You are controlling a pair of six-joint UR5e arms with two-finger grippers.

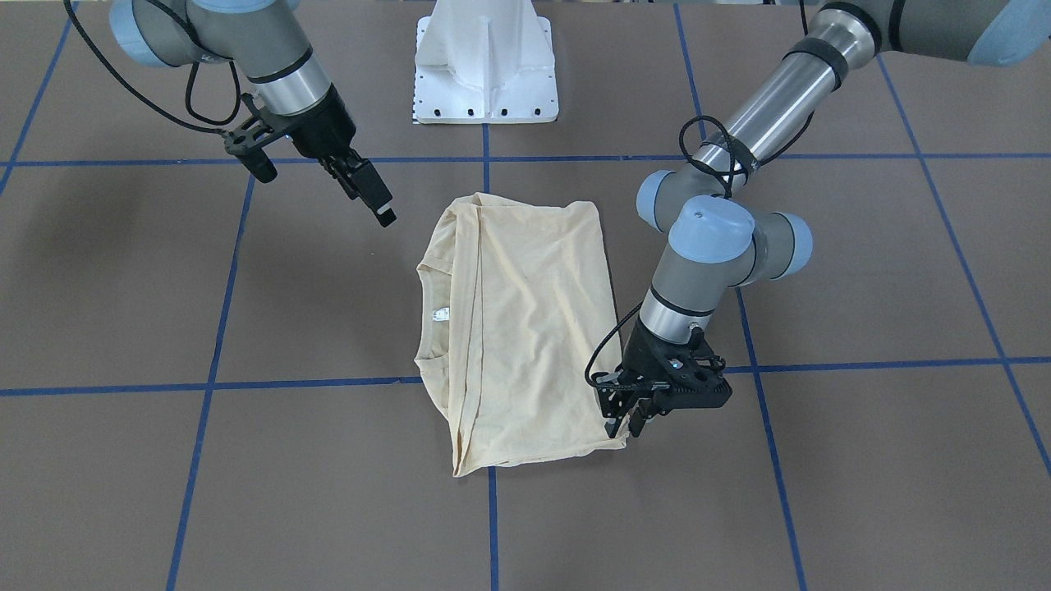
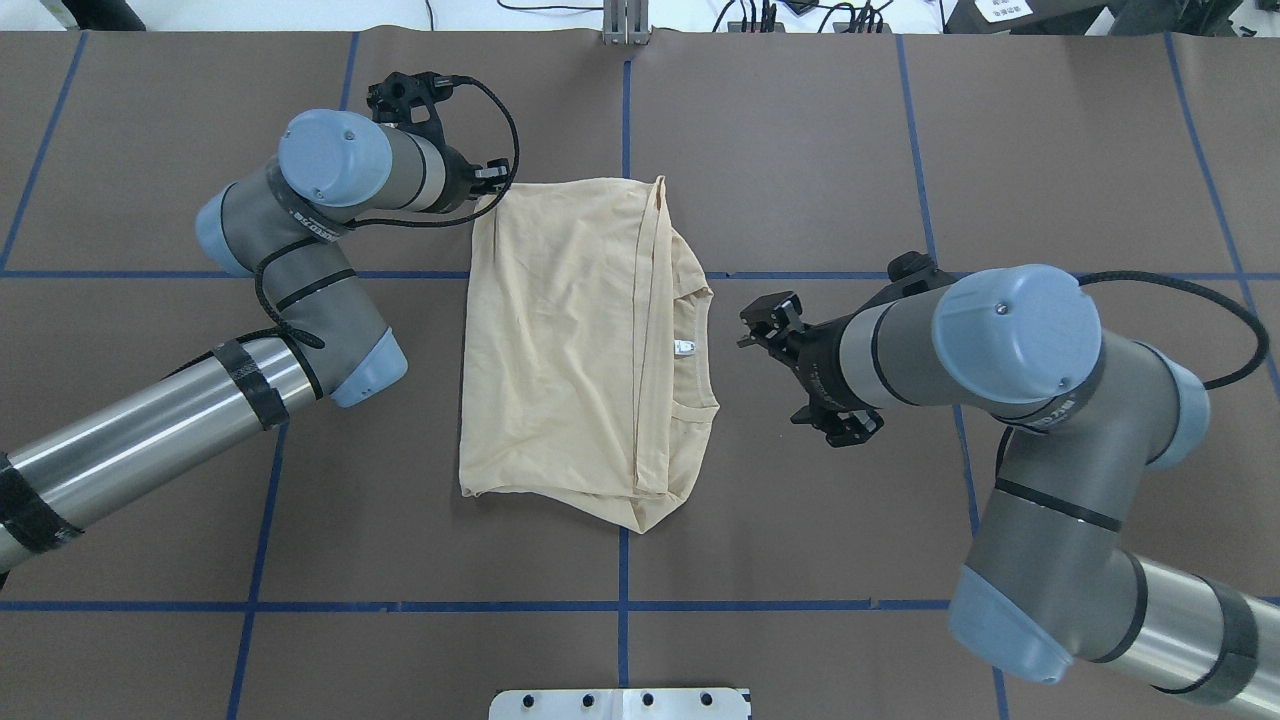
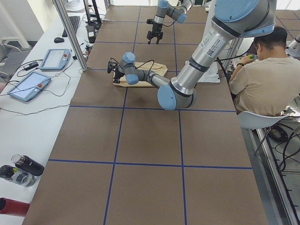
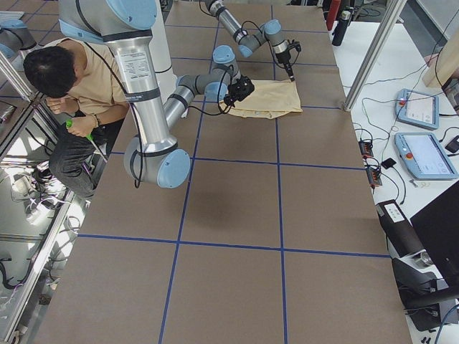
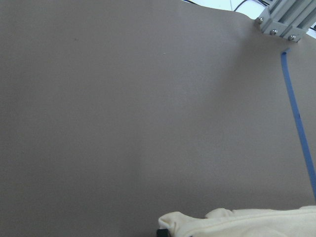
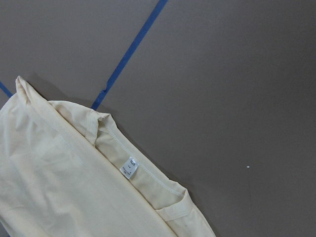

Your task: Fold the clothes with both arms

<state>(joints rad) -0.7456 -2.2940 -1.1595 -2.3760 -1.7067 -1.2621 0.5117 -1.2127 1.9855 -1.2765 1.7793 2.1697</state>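
Observation:
The cream-yellow shirt [image 1: 525, 328] [image 2: 560, 340] lies folded into a rough rectangle at the table's middle. Its collar and white neck tag [image 2: 684, 347] [image 6: 130, 167] face my right arm. My left gripper [image 1: 624, 425] [image 2: 492, 180] is down at the shirt's far corner on my left side, slightly open and letting go of the cloth; bunched fabric [image 5: 247, 222] fills the bottom edge of the left wrist view. My right gripper [image 1: 379, 209] [image 2: 752, 325] hangs above the bare table just beside the collar, open and holding nothing, a short gap from the shirt.
The white pedestal base [image 1: 486, 74] stands at the robot's side of the table. Blue tape lines [image 2: 624, 150] grid the brown surface. A seated person [image 3: 262, 75] is beside the table, and control tablets [image 3: 28, 84] and bottles [image 3: 18, 171] lie on a side bench.

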